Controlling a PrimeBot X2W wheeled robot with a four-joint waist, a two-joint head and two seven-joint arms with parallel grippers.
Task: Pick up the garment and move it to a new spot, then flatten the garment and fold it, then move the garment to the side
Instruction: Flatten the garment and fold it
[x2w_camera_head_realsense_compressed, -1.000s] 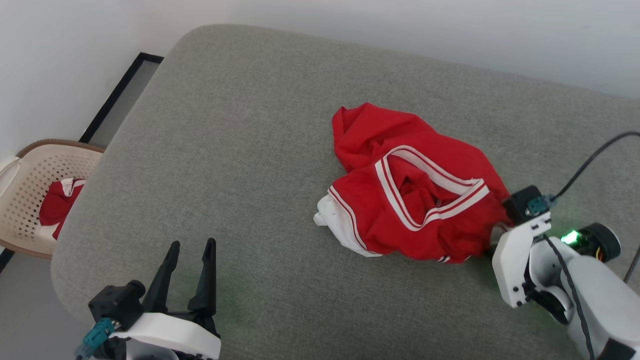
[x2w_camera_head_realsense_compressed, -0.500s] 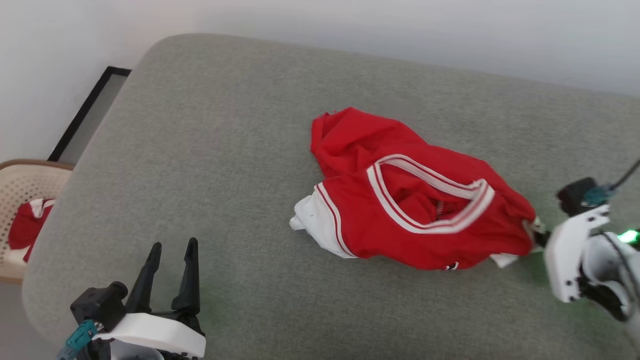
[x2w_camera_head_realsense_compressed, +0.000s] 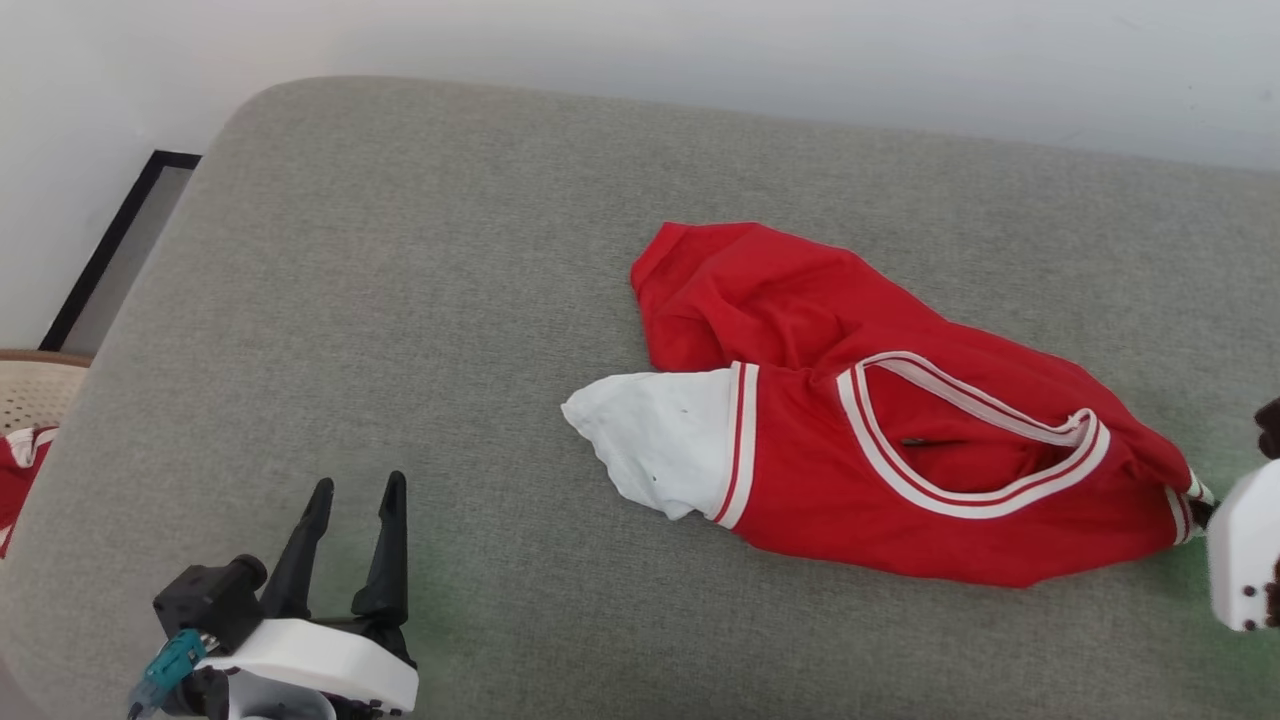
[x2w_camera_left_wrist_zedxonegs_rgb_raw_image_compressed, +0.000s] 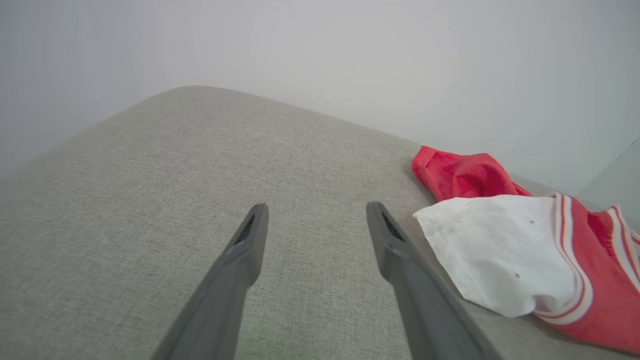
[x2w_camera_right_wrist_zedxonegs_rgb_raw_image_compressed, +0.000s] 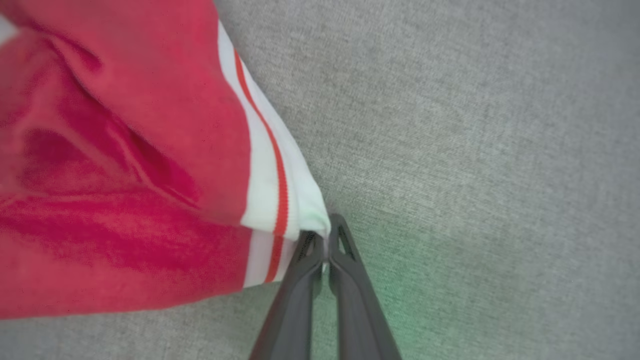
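Note:
The garment (x2w_camera_head_realsense_compressed: 860, 440), a red T-shirt with striped neckline and a white sleeve end, lies stretched out on the grey cushion (x2w_camera_head_realsense_compressed: 420, 280). At the right edge of the head view my right gripper (x2w_camera_head_realsense_compressed: 1205, 512) is shut on the shirt's striped sleeve trim. The right wrist view shows the two fingers pinched together on that white and red trim (x2w_camera_right_wrist_zedxonegs_rgb_raw_image_compressed: 280, 210), the gripper (x2w_camera_right_wrist_zedxonegs_rgb_raw_image_compressed: 325, 237) at its corner. My left gripper (x2w_camera_head_realsense_compressed: 356, 492) stands open at the lower left, well clear of the shirt. In the left wrist view it (x2w_camera_left_wrist_zedxonegs_rgb_raw_image_compressed: 312, 215) holds nothing, and the white sleeve (x2w_camera_left_wrist_zedxonegs_rgb_raw_image_compressed: 500, 250) lies to its right.
A beige perforated basket (x2w_camera_head_realsense_compressed: 35, 385) holding another red and white cloth (x2w_camera_head_realsense_compressed: 15, 470) sits off the cushion's left end. A black skirting strip runs along the foot of the wall at the far left. A pale wall runs behind the cushion.
My right gripper shut on the sleeve trim and pulled rightward, stretching the bunched shirt out. The head camera turned, shifting the whole picture. The left gripper stayed open.

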